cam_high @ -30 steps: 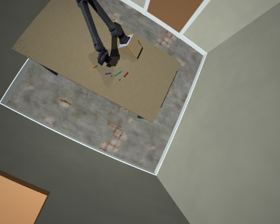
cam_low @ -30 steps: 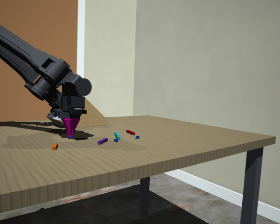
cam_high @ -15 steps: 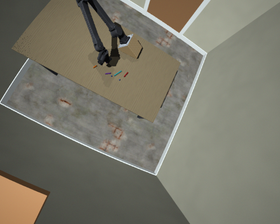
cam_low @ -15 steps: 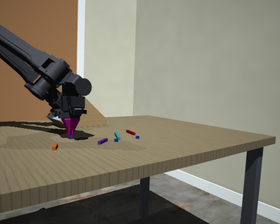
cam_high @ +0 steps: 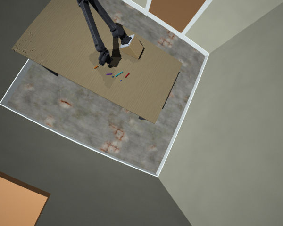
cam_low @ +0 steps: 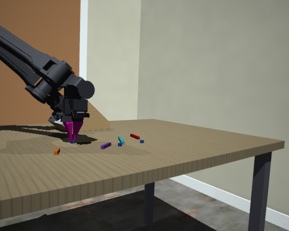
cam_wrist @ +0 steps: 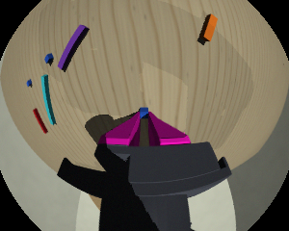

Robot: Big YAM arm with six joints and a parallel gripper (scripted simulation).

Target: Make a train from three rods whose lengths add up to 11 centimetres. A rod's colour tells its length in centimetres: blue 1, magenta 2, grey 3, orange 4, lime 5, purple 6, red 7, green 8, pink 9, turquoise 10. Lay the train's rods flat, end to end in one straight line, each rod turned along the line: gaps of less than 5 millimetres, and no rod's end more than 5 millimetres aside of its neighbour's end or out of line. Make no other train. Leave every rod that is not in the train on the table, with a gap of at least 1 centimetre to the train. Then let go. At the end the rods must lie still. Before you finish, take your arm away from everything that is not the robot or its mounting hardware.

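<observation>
Wooden table (cam_low: 164, 159), plank grain, dark legs (cam_low: 260, 188). Wooden wedge block (cam_high: 134, 49) on the table top near its far edge. Floor (cam_high: 87, 121): mottled grey with reddish patches, white skirting (cam_high: 183, 121) around it. Walls (cam_low: 214, 62) plain olive-beige. Brown door panel (cam_low: 37, 37) behind the table, white frame (cam_low: 84, 37) at its side.

A plain, bare room, like a small test space. A wooden bench (cam_low: 214, 149) on dark metal legs fills the lower frame. Behind it stand blank beige walls (cam_low: 214, 62) with white skirting, a brown door (cam_low: 35, 37) at upper left, and worn grey stone flooring (cam_high: 87, 121).
</observation>
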